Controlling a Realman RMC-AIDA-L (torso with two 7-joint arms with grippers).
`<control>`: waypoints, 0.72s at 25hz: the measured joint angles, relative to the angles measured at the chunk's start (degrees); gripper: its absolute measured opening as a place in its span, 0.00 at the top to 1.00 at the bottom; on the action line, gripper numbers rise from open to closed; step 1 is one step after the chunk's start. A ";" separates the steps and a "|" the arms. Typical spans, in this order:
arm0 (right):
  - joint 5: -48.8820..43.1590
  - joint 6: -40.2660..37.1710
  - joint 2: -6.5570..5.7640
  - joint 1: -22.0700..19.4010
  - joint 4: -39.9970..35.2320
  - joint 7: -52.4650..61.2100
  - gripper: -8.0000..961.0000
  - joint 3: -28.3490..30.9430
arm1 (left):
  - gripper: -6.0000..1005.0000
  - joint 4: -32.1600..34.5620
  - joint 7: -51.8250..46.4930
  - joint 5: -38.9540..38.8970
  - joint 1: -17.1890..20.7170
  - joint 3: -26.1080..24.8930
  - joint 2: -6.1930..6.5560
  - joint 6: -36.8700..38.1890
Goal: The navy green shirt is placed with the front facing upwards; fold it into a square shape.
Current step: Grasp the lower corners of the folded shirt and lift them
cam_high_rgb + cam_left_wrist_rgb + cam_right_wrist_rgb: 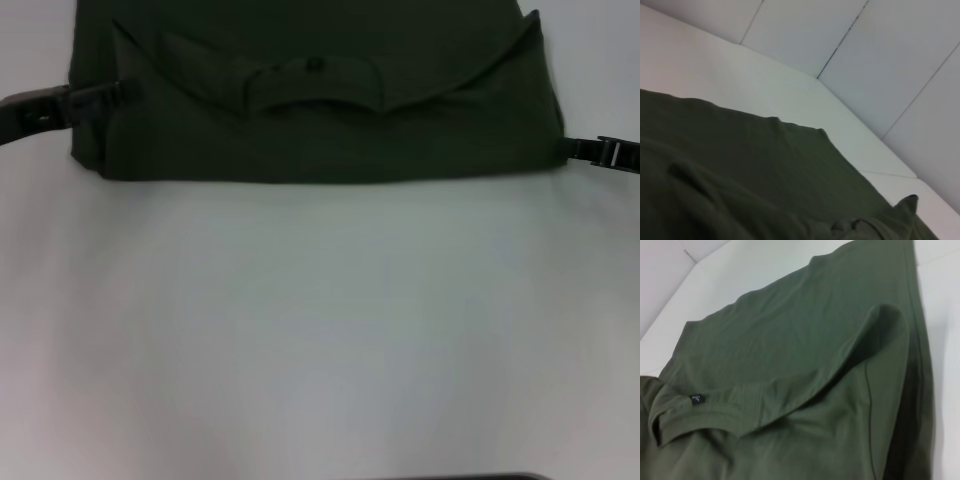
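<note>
1. Already partly folded, the navy green shirt (320, 110) lies across the far part of the white surface (320, 330), collar (315, 85) toward the robot, its long axis running left to right between the arms.
2. The left gripper (118, 95) meets the shirt's left edge; the right gripper (572, 148) touches its right corner. Each is equally near.
3. Both arms reach inward, low and level. Whether either pair of jaws is apart or clamped on cloth, I cannot tell.

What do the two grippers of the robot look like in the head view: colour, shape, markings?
Both are black and slim. The left gripper has a glossy, rounded black body that narrows to dark, segmented fingers at the edge of the shirt. The right gripper is thin and bar-like, with small pale marks along it. No cables are visible.
</note>
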 joint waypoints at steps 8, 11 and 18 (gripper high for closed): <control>0.15 -1.63 -0.44 -0.35 -0.12 -0.56 0.97 1.46 | 0.13 -0.36 3.94 0.45 1.33 0.42 0.08 -0.30; 0.17 -1.66 -0.42 -0.04 0.07 -0.57 0.97 1.20 | 0.13 -0.45 7.36 0.61 1.59 1.40 -0.18 -1.27; 0.17 -1.92 -0.02 0.07 0.16 -0.59 0.97 1.36 | 0.13 -3.12 13.00 1.82 2.11 7.08 0.54 -8.30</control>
